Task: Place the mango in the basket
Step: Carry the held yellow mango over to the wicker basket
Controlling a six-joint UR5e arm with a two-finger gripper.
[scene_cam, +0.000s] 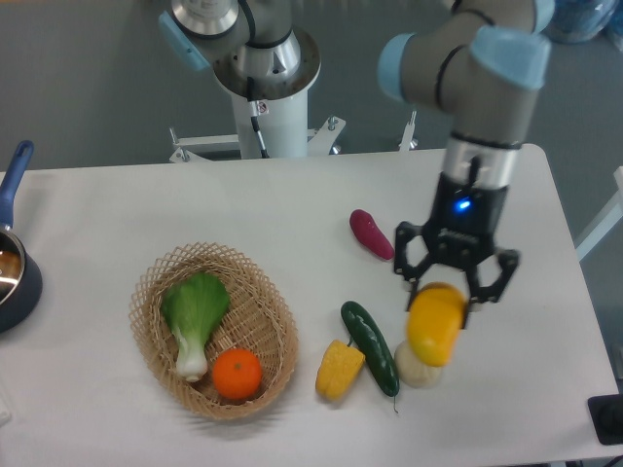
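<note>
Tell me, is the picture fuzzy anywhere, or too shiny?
In the camera view, the mango and the gripper look blurred from moving; the basket and the orange look sharp. Light is soft and even, shadows faint. Only a small blue light glows on the arm.

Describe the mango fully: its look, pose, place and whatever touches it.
The mango is a smooth, glossy yellow oval with an orange blush near its top. It hangs roughly upright, its upper end clamped between the fingers of the gripper, which is the only thing seen gripping it. In the picture it covers the upper part of a pale round item, beside the cucumber; whether it touches that item cannot be told. The basket lies well off to the picture's left.
</note>
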